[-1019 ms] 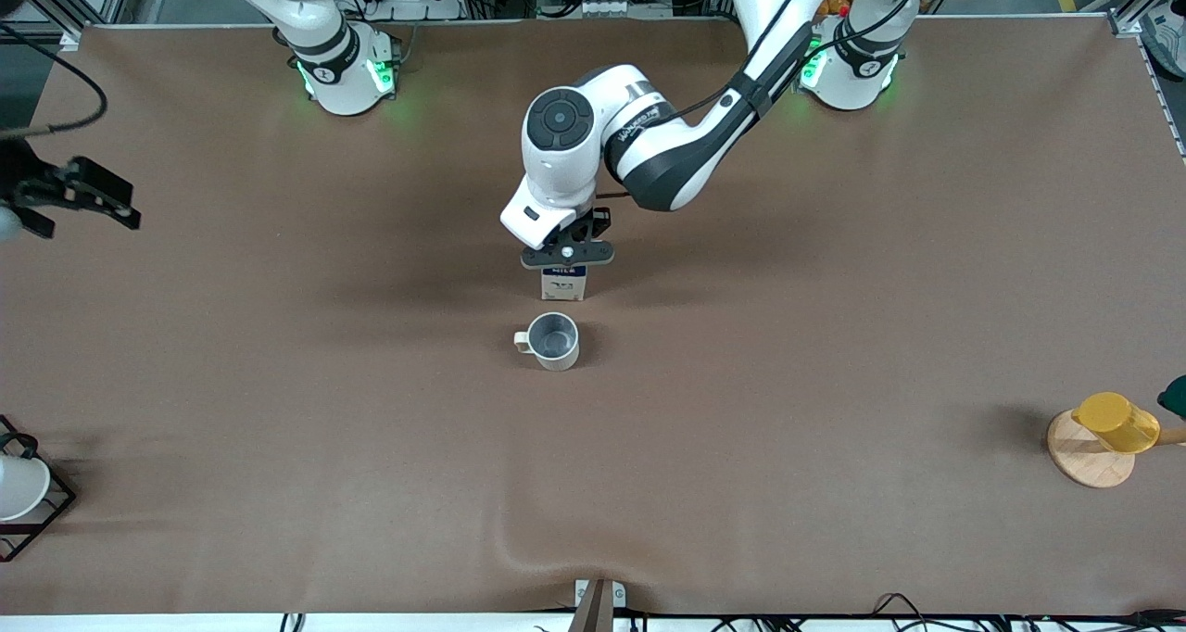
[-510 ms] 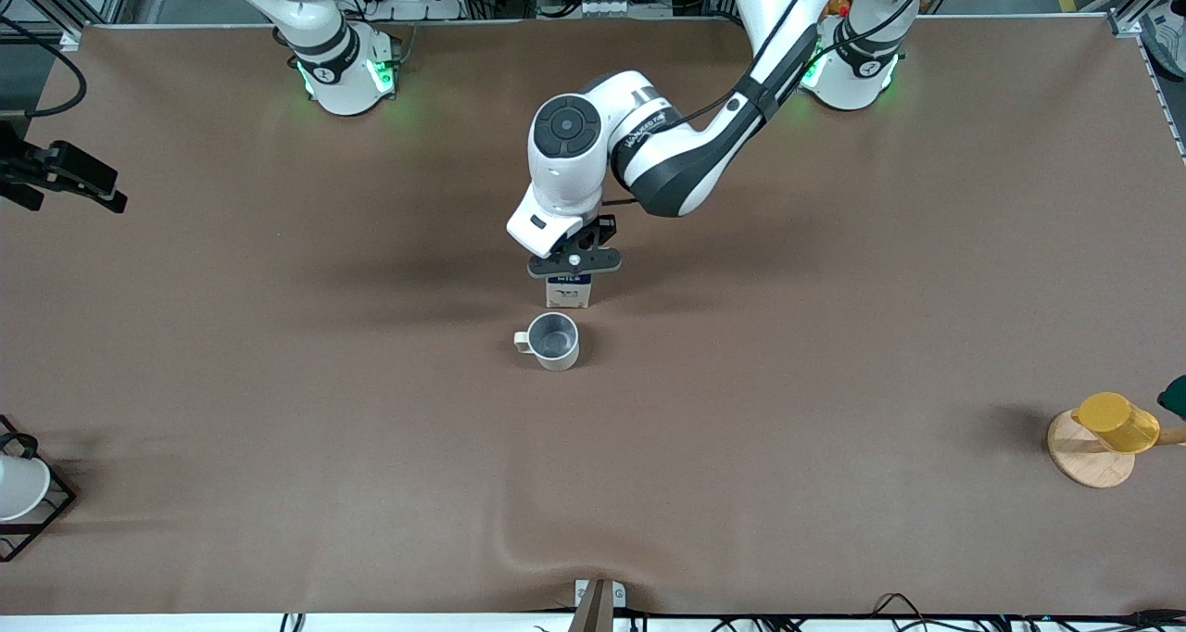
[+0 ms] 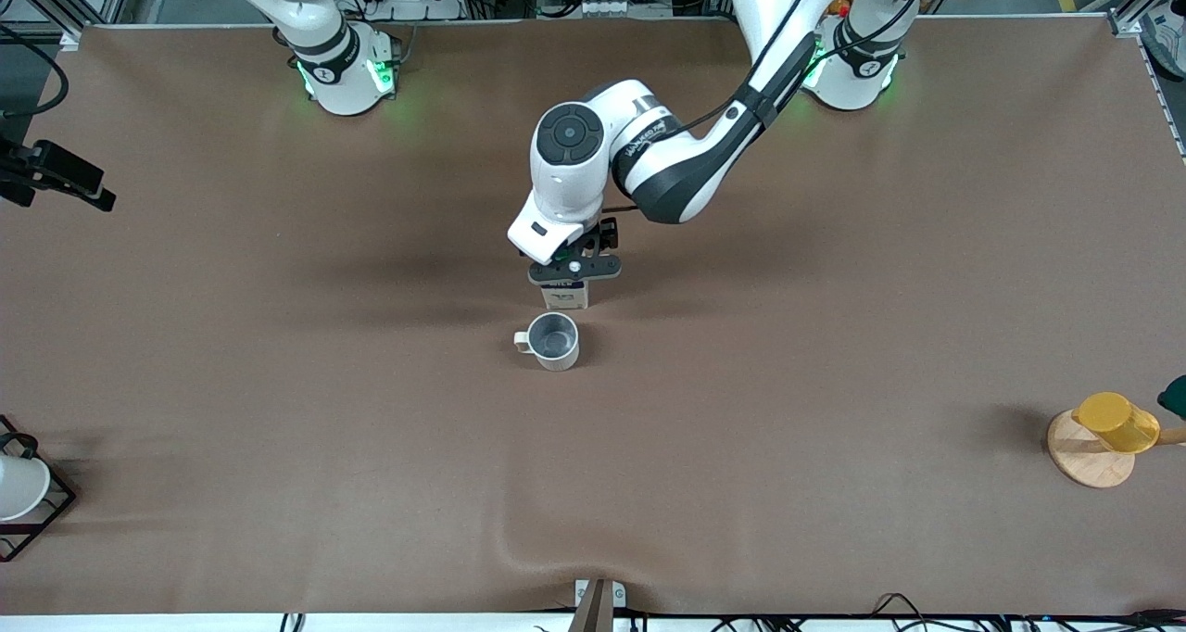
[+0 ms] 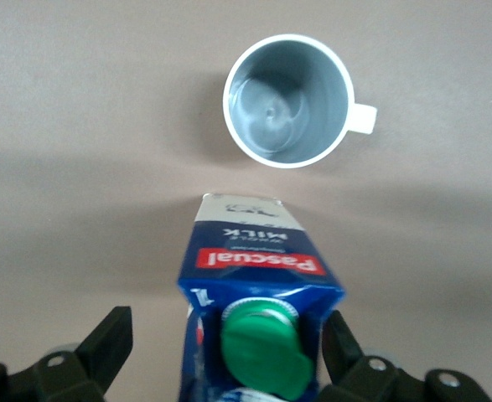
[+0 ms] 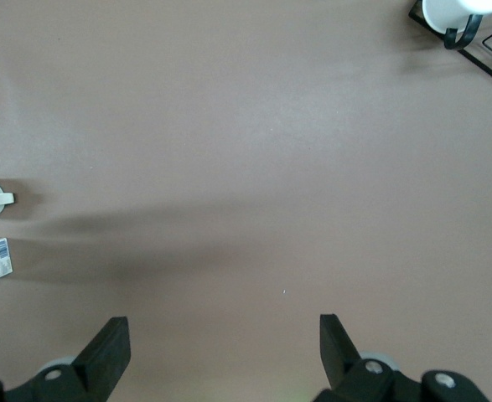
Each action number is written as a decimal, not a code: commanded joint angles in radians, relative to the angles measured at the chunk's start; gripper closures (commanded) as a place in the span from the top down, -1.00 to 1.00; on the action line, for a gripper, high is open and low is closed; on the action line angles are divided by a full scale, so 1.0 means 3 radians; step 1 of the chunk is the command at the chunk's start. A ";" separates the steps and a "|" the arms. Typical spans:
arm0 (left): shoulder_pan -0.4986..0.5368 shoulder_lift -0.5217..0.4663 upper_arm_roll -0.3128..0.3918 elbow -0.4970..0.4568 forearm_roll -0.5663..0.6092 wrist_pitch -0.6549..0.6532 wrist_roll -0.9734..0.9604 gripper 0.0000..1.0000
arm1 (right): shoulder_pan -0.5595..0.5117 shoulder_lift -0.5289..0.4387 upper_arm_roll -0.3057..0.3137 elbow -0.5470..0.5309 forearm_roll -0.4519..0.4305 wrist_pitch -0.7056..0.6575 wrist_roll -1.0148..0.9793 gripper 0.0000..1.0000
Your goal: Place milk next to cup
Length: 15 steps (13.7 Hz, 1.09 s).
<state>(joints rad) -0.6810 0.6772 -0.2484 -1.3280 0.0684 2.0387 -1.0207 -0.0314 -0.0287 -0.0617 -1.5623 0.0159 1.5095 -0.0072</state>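
Right gripper (image 3: 56, 180), fingers spread wide and empty, waits over the table's edge at the right arm's end. Milk carton (image 3: 563, 295) stands upright just beside the mug (image 3: 553, 340), farther from the camera. Left gripper (image 3: 574, 268), fingers parted, straddles the carton top without gripping.

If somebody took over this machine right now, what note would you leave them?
Left gripper: open, fingers on either side of the milk, one clearly apart from it.
Right gripper: open and holding nothing, waiting over bare table at the right arm's end.
The milk stands upright on the table, beside the cup, slightly farther from the front camera, with a small gap between them.
Done: milk set down next to the cup.
Left: lift the left gripper straight up, clear of the green cap, and withdraw.
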 commanded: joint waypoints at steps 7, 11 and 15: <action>0.0602 -0.0978 0.0061 -0.0017 0.0115 -0.0797 -0.0044 1.00 | -0.0064 -0.0017 0.0047 0.0018 0.0049 -0.0021 0.0050 1.00; 0.1236 -0.1301 0.0061 -0.0032 0.0115 -0.1032 0.0276 1.00 | -0.0049 -0.0012 0.0052 0.0013 0.0054 -0.0036 0.0050 1.00; 0.1778 -0.1505 0.0056 -0.0037 0.0109 -0.1350 0.1130 1.00 | -0.0028 0.0004 0.0068 0.0007 0.0065 -0.0016 0.0050 1.00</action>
<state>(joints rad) -0.2030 0.2758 -0.2177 -1.3033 0.0862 1.6603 -0.7587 -0.0319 -0.0272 -0.0533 -1.5622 0.0199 1.5072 -0.0062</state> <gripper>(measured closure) 0.000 0.000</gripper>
